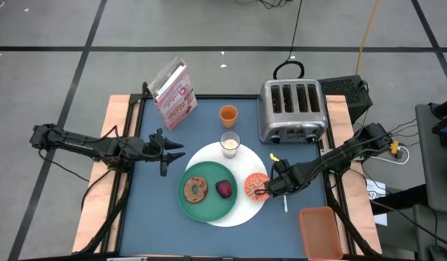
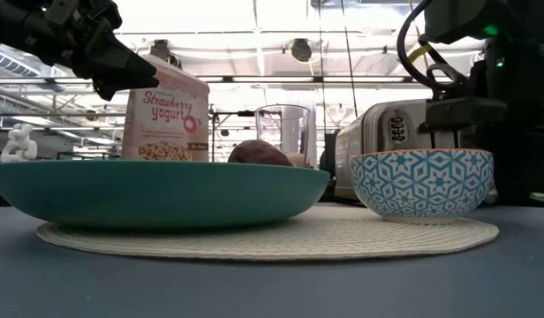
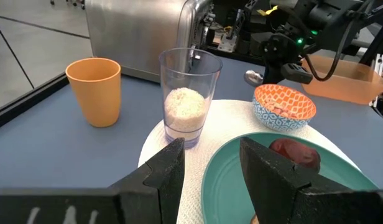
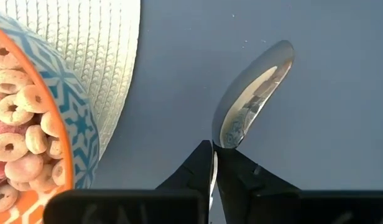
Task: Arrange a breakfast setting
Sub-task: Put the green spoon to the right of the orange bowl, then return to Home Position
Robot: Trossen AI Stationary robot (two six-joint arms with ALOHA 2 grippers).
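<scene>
Currently the metal spoon (image 4: 253,96) is being placed: it is pinched at the neck by the right gripper (image 4: 214,163), just beside the small orange bowl (image 4: 30,124). Release and retreat are needed next. Left gripper (image 3: 210,165) is spread, waiting by the green round plate (image 3: 241,180).

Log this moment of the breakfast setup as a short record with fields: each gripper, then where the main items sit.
right gripper: shut on metal spoon, low over the table beside the small orange bowl
left gripper: open, empty, hovering near the green round plate
plate contents: brown bagel, dark-red fruit
larger white disc: carries plate, bowl and glass of pale dry grains
orange cup: on bare table beyond the glass
</scene>
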